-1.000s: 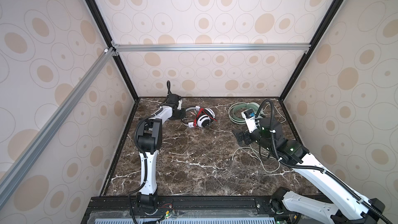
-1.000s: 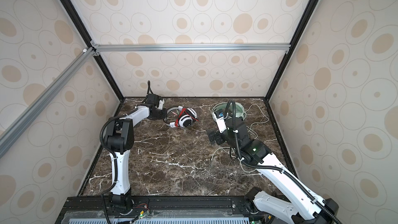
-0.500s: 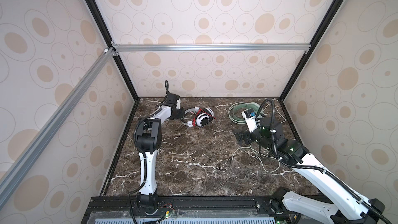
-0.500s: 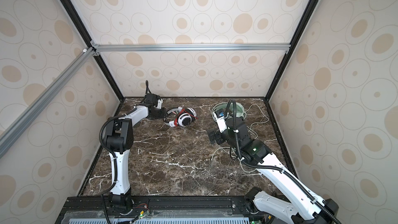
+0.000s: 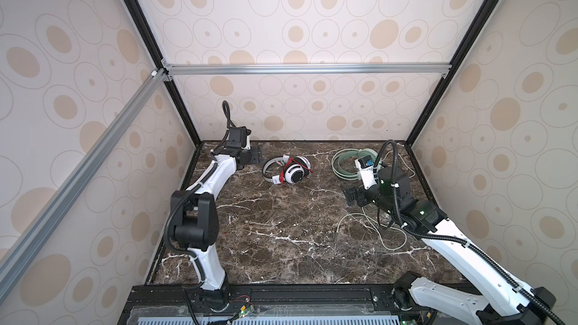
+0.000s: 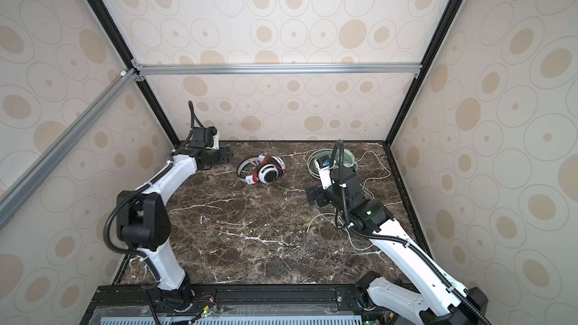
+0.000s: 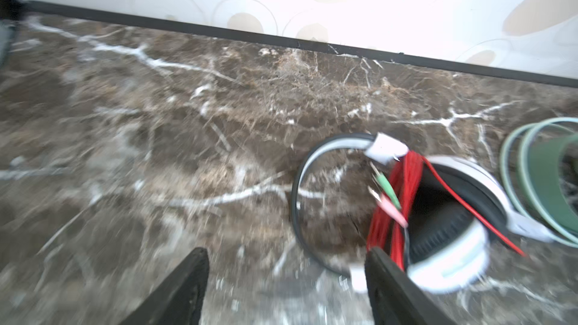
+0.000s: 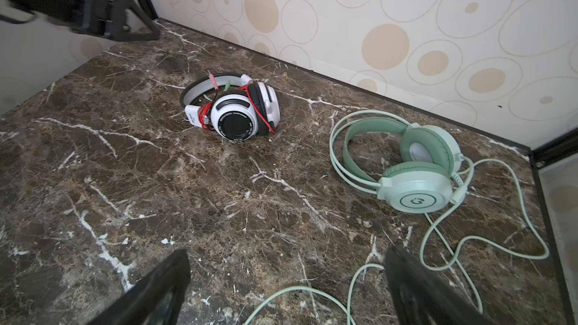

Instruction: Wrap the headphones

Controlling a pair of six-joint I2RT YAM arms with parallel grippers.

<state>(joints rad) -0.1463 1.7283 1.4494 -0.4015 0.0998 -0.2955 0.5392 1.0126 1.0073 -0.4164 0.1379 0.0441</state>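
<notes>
The white headphones (image 5: pixel 293 172) (image 6: pixel 266 171) lie at the back of the table, black ear pads up against each other, with the thin red cord (image 8: pixel 262 117) wound around them and its plugs (image 7: pixel 387 198) sticking out. My left gripper (image 5: pixel 259 158) (image 7: pixel 286 253) stands open just left of them, holding nothing; its wrist view is blurred. The mint-green headphones (image 5: pixel 344 167) (image 8: pixel 416 170) lie at the back right, their pale cord (image 5: pixel 369 228) (image 8: pixel 469 245) loose over the table. My right gripper (image 5: pixel 352 197) (image 8: pixel 287 254) hangs open above that cord.
The dark marble table (image 5: pixel 281 229) is boxed in by patterned walls behind and at both sides. The loose pale cord loops run under and right of my right arm (image 5: pixel 438 239). The left arm (image 5: pixel 215 173) reaches along the left wall.
My left gripper has gone from shut to open beside the white headphones and risen well up and a little to the left. The right arm has not moved.
</notes>
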